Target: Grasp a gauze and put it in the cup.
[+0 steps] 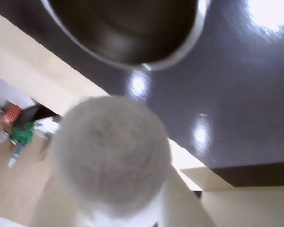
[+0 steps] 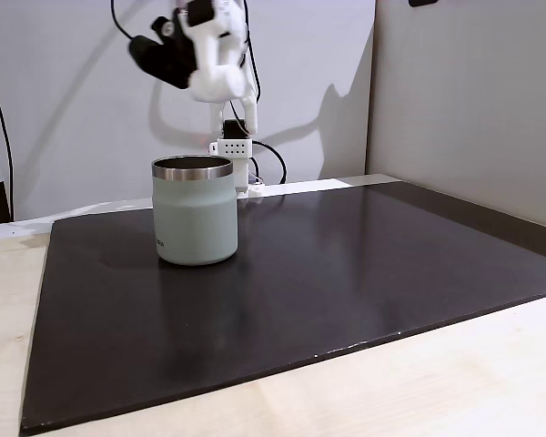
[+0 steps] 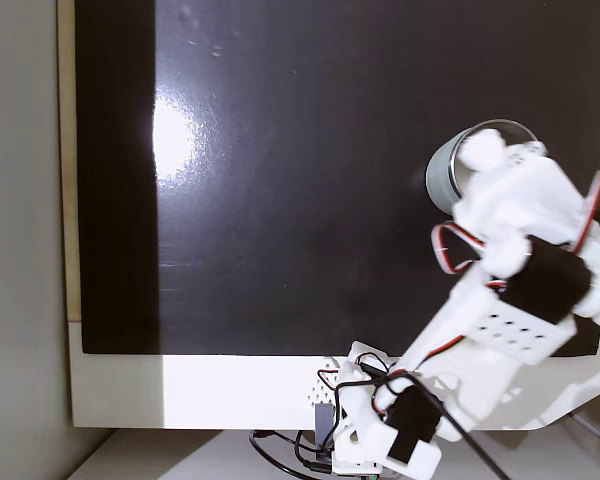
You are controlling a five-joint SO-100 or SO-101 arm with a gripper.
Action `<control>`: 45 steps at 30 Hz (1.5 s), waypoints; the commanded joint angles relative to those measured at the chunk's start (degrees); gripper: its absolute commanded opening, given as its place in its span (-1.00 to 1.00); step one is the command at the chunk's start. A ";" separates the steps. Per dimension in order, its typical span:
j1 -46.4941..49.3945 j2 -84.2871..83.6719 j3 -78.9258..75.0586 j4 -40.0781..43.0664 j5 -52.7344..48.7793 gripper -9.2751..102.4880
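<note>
In the wrist view the gauze [image 1: 111, 156] fills the near foreground, a blurred, fuzzy white roll held right in front of the camera. The gripper [image 1: 114, 208] is pinched on the gauze, its pale fingers [image 1: 184, 208] showing just below and beside the roll. Beyond the roll, the steel rim and dark inside of the cup [image 1: 128, 33] sit at the top of that view, above a glossy dark mat [image 1: 236, 94].

In a fixed view from the side, the mat [image 2: 328, 282] lies on a pale wooden bench [image 2: 419, 382]. The cup [image 2: 195, 211] stands upright on the mat. The gripper [image 2: 220, 82] hangs in the air above and just behind the cup's rim, with the white arm [image 2: 237, 137] rising from its base at the back edge and bending forward over the cup.

In a fixed view from above, the arm [image 3: 500, 310] reaches out from its base at the bottom edge, and the gauze [image 3: 483, 150] sits over the opening of the cup [image 3: 442, 175], in the gripper [image 3: 490, 160].
</note>
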 commanded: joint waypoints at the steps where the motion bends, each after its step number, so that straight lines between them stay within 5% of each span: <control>1: 2.29 -1.14 -2.81 -1.23 -1.05 -0.83; 27: 5.98 -7.21 8.17 -10.63 -1.32 -0.82; 35: 4.31 -4.83 10.20 -10.90 -0.53 -0.24; 45: 3.60 -3.34 10.63 -10.99 -0.09 -0.13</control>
